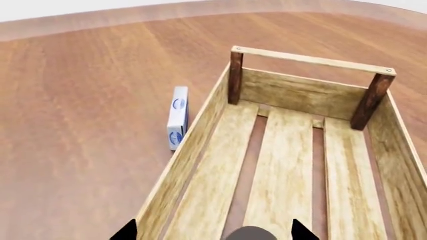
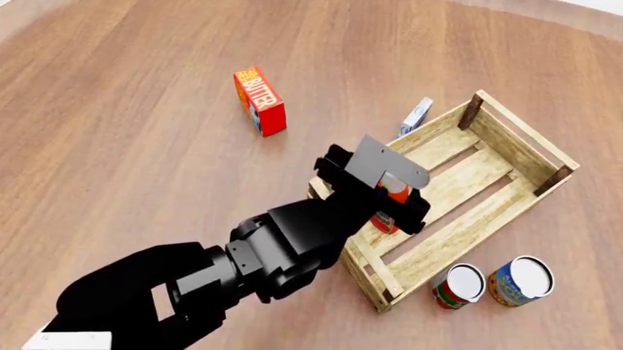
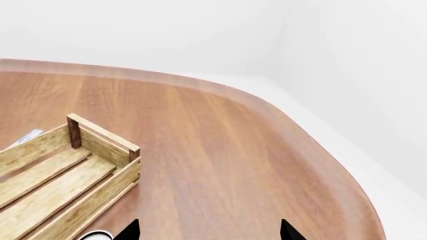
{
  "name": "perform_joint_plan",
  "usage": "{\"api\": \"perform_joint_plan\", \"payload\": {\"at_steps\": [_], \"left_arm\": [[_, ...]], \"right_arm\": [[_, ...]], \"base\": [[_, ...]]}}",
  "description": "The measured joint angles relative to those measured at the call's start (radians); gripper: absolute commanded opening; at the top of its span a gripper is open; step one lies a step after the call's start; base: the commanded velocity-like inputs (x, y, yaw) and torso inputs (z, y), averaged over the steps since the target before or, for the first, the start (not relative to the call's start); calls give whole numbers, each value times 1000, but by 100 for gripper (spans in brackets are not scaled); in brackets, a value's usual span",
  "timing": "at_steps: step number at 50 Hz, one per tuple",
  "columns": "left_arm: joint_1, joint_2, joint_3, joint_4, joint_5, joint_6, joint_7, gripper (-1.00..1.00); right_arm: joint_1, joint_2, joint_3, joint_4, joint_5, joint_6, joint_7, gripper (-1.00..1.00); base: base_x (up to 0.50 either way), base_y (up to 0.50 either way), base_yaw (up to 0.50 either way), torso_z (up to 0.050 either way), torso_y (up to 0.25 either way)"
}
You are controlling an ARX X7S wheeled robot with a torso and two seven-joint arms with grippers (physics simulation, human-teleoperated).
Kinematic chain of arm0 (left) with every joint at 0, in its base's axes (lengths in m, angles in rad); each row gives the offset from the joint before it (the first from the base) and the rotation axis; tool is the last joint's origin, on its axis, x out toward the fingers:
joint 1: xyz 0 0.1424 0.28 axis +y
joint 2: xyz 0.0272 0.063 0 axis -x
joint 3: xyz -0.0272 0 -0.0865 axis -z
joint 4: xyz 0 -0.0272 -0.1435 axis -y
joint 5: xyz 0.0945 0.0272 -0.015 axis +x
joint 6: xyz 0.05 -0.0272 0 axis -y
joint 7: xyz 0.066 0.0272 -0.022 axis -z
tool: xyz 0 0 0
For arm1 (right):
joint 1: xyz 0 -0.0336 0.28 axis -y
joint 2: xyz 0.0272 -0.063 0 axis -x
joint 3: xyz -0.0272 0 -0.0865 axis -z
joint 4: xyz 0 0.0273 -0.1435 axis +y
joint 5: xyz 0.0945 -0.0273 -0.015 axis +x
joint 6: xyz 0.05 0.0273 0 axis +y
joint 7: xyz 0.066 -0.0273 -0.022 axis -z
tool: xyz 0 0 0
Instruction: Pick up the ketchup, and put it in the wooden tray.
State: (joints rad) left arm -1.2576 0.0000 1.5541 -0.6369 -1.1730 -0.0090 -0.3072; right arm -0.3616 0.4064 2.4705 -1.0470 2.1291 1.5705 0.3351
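Up in the upper left of the head view a red-orange butter box (image 2: 260,100) stands alone on the wooden worktop (image 2: 117,146), and right of it, near the top centre, a small white-and-blue carton (image 2: 416,115) leans in close to a crate's far side. Down at the lower right, two tin cans stand side by side: a red-and-green can (image 2: 457,286) and, just to its right, a blue-and-yellow can (image 2: 521,280).
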Motion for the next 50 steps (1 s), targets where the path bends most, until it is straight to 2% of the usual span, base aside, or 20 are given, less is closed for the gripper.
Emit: {"api": "perform_joint_plan", "payload": {"at_steps": [50], "left_arm": [[-85, 0, 1, 113, -66, -34, -22, 100]], "right_arm": [[30, 7, 34, 0, 7, 0, -45, 100]], "base": [[0, 0, 0, 0, 0]]}}
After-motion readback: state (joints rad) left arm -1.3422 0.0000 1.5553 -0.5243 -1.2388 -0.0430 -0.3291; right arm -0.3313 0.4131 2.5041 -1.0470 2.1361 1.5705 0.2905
